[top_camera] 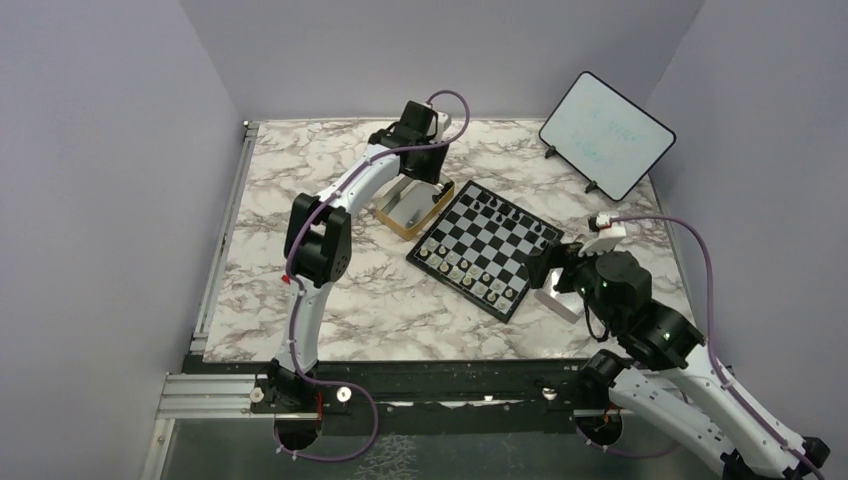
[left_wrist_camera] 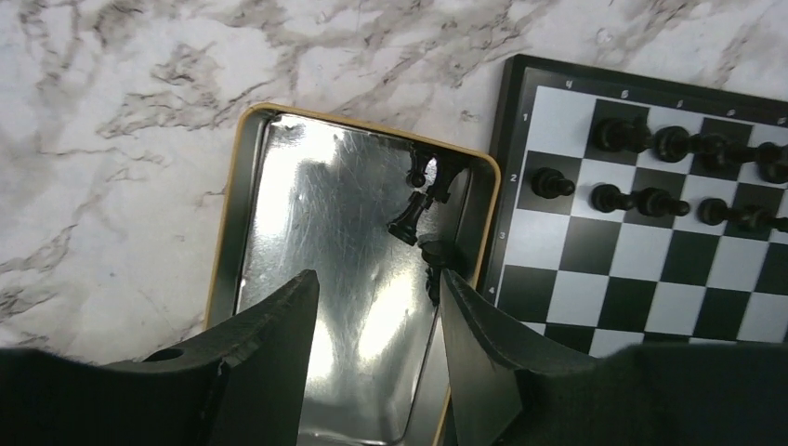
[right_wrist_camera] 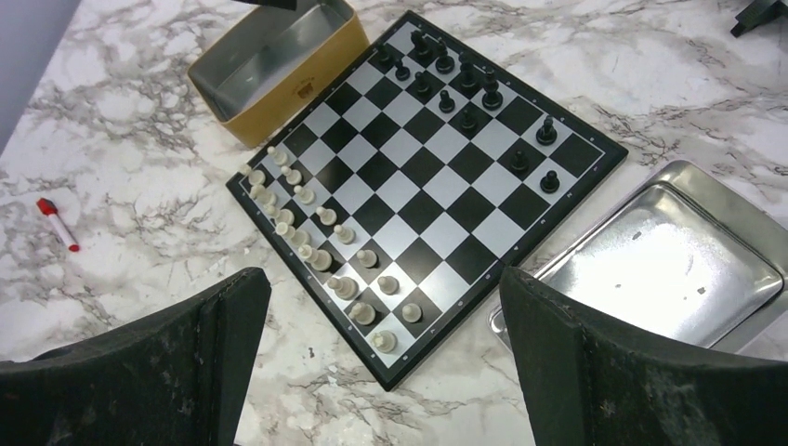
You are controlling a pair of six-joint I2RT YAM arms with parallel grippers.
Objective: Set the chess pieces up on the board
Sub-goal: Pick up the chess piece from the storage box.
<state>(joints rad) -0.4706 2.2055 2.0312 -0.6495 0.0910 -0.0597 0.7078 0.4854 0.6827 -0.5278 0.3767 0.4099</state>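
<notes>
Left gripper [left_wrist_camera: 379,283]: you hold it half open, empty, over the rectangular gold metal tin [left_wrist_camera: 229,214], because tiny black chess pieces [left_wrist_camera: 409,221] lie inside.
Right gripper [right_wrist_camera: 381,279]: wide apart, empty, above the black-and-white checked board [right_wrist_camera: 423,153].

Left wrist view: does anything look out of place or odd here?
Yes: a few black chess pieces lie tipped in the gold tin, bunched against the wall beside the board, while the board's black rows show gaps. The left gripper hovers open over the tin.
</notes>
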